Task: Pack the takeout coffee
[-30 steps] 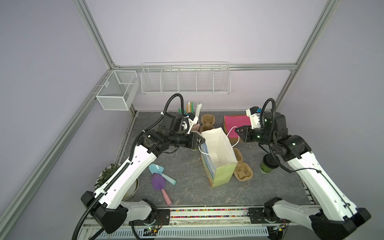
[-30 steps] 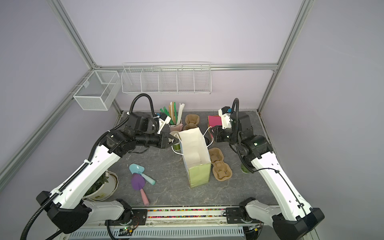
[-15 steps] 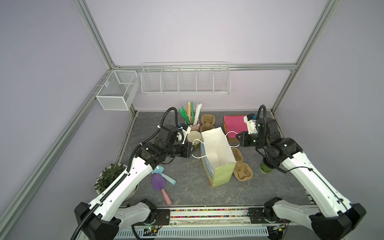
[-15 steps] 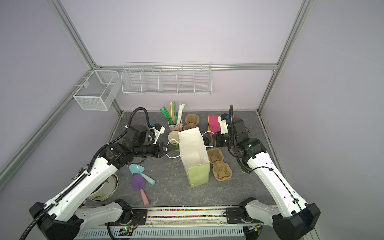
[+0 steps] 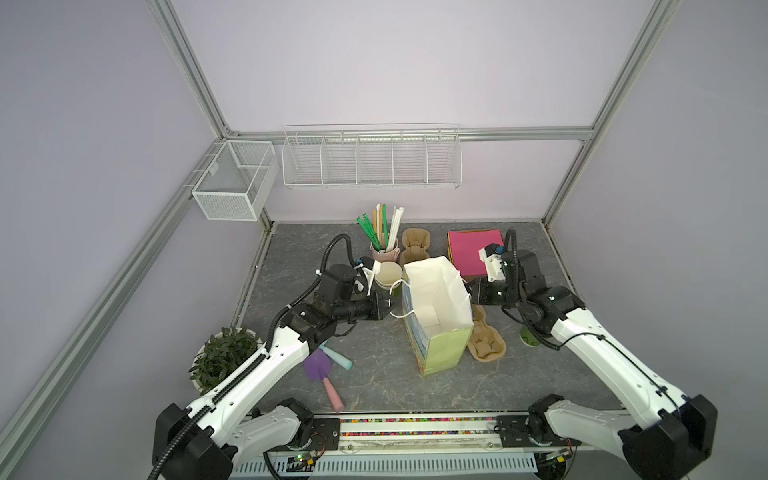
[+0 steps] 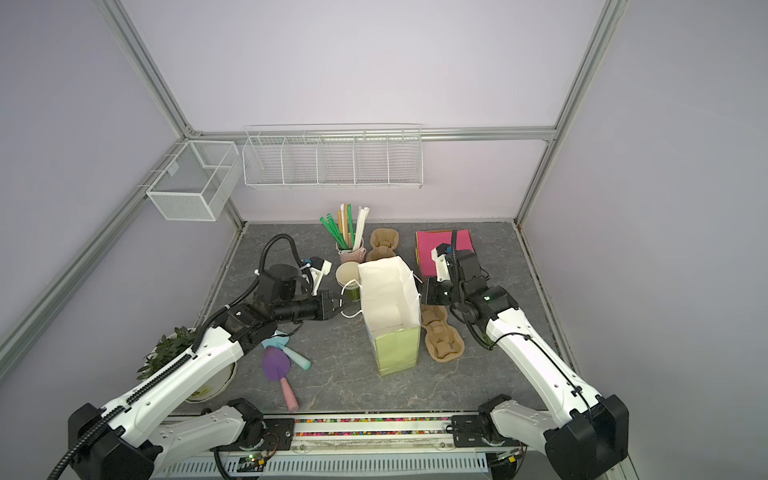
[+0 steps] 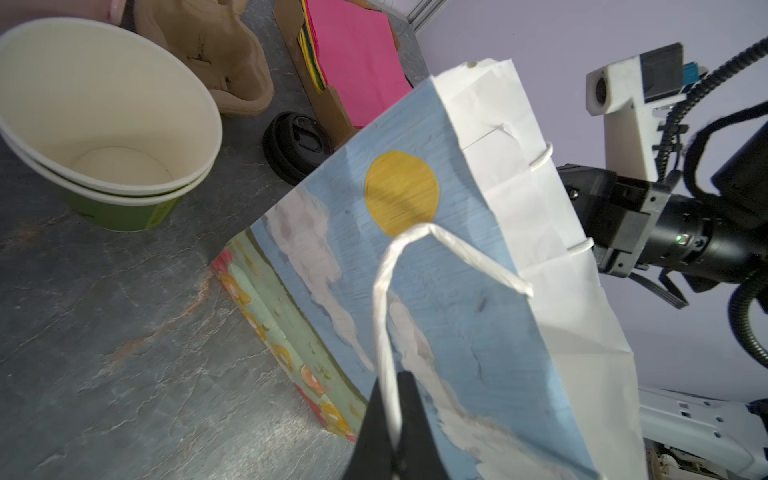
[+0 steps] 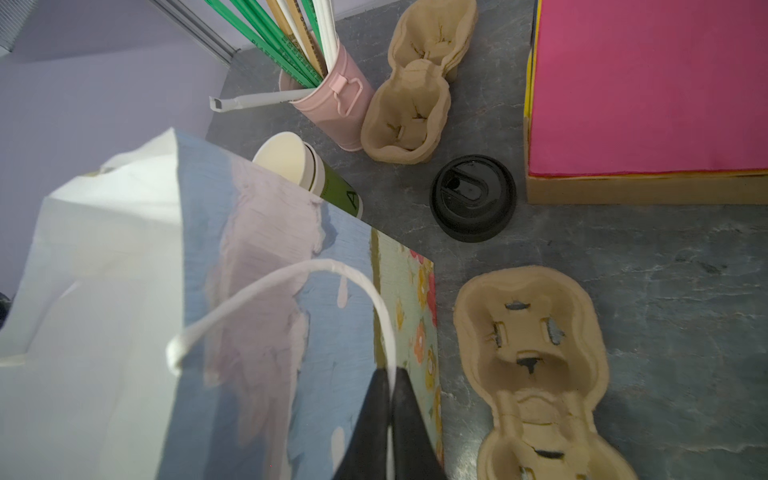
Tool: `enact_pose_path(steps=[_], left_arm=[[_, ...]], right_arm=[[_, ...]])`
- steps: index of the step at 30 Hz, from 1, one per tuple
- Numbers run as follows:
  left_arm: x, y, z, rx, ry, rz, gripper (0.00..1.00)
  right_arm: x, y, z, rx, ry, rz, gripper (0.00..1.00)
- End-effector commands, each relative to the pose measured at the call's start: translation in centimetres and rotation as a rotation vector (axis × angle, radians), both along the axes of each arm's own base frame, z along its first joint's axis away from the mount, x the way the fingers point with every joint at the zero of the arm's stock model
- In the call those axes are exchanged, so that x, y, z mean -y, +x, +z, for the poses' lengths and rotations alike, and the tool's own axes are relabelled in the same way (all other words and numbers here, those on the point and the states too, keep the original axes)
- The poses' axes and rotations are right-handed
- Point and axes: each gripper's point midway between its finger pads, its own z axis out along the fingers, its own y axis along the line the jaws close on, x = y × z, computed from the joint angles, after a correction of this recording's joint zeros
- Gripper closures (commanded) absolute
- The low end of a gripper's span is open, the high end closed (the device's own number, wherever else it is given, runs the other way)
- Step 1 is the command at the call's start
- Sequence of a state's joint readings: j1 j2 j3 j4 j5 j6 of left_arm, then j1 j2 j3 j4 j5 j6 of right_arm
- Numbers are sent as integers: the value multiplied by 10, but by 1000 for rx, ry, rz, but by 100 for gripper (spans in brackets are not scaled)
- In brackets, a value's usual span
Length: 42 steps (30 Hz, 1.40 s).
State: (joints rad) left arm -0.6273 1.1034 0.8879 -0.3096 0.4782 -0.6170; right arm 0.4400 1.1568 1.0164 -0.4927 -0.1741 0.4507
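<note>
The takeout coffee (image 5: 527, 338) shows only as a sliver of green cup on the table, mostly hidden behind my right arm. A paper bag (image 5: 436, 309) painted with sky and a yellow sun stands open in the middle. My left gripper (image 5: 390, 305) is shut on the white cord handle (image 7: 388, 299) on the bag's left side; its fingertips (image 7: 409, 390) pinch the cord. On the bag's right side my right gripper (image 5: 468, 293) is shut on the other handle (image 8: 332, 266), with the cord running between its fingers (image 8: 376, 386).
A stack of lidless green cups (image 5: 388, 274) and a pink tin of straws (image 5: 384, 249) stand behind the bag. A loose black lid (image 8: 473, 197), cardboard cup carriers (image 5: 484, 340), a pink napkin box (image 5: 473, 247), a potted plant (image 5: 220, 357) and scoops (image 5: 318, 368) lie around.
Both arms have come down lower beside the bag. Both grippers have closed fully on the bag's handles.
</note>
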Motion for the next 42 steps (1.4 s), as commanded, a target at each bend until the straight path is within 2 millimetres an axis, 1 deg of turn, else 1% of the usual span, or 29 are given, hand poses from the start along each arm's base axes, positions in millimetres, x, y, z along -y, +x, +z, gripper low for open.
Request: enact_pose_path(steps=[1, 5, 8, 11, 16, 19, 23, 26, 28, 31, 35, 40, 42], left_arm=[[13, 5, 8, 7, -92, -23, 100], [20, 8, 7, 5, -145, -41, 100], [23, 10, 7, 6, -163, -43, 100], [23, 13, 4, 10, -169, -33, 100], [20, 15, -17, -14, -160, -15, 100], [14, 19, -27, -20, -146, 15, 100], [8, 30, -34, -27, -156, 48, 100], [3, 41, -32, -26, -181, 74, 100], [0, 50, -27, -19, -204, 93, 100], [1, 59, -21, -9, -219, 99, 100], [2, 62, -14, -11, -229, 90, 100], [-8, 57, -4, 27, -206, 118, 100], [-12, 55, 1, 40, -198, 130, 100]], right_arm=[[-13, 3, 7, 28, 79, 29, 93], [-21, 4, 10, 39, 122, 55, 93], [-21, 6, 8, 48, 120, 52, 93], [-21, 8, 3, 46, 116, 48, 93], [-22, 12, -10, 31, 111, 45, 93], [-23, 15, -14, 27, 108, 42, 93], [-26, 21, -16, 26, 110, 44, 93], [-26, 27, -14, 31, 108, 37, 93], [-26, 31, -12, 36, 107, 33, 93], [-24, 36, -6, 58, 102, 27, 93], [-16, 41, 5, 82, 78, 0, 93], [0, 44, 20, 121, 41, -52, 93], [3, 44, 24, 127, 39, -58, 93]])
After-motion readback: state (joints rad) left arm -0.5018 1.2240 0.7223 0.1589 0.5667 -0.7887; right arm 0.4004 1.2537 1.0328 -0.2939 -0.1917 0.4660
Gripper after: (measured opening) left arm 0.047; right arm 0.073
